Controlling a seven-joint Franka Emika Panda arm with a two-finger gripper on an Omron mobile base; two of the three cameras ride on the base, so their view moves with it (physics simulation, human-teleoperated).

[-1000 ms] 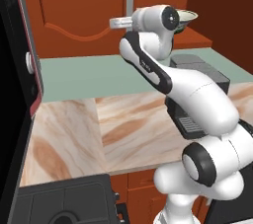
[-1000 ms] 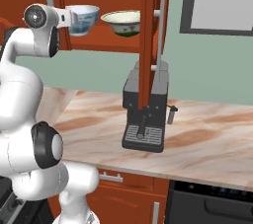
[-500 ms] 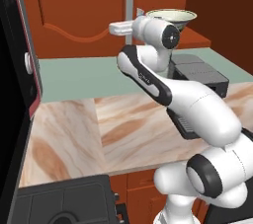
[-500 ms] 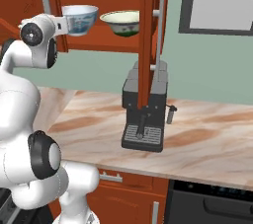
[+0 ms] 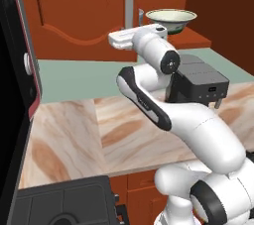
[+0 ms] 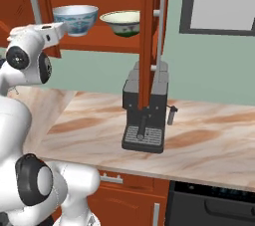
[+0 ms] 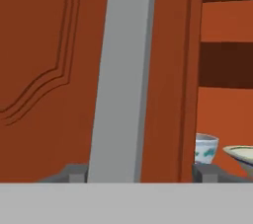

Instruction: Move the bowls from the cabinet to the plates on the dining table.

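Note:
Two bowls stand on the shelf of the cabinet (image 6: 99,45): the pale grey-blue bowl (image 6: 75,18) on the left, the cream bowl (image 6: 122,22) with its green band on the right. The cream bowl (image 5: 171,18) also sits just right of my hand. In the hand view my gripper (image 7: 139,173) is open and faces a partly open cabinet door and its grey bar handle (image 7: 121,75), with one fingertip on each side and the left one touching it. Past the door's edge I see the pale bowl (image 7: 205,149) and the cream bowl's rim (image 7: 242,153). The plates and the dining table are out of view.
A black coffee machine (image 6: 147,115) stands on the marble-look counter (image 6: 209,140) under the shelf. An open cabinet door (image 6: 148,36) with a grey handle (image 6: 162,21) juts out edge-on in front of the machine. A tall dark appliance (image 5: 15,95) walls off the left.
My hand has sunk a little in front of the cabinet door while the wrist and forearm have swung. Both bowls stand where they were.

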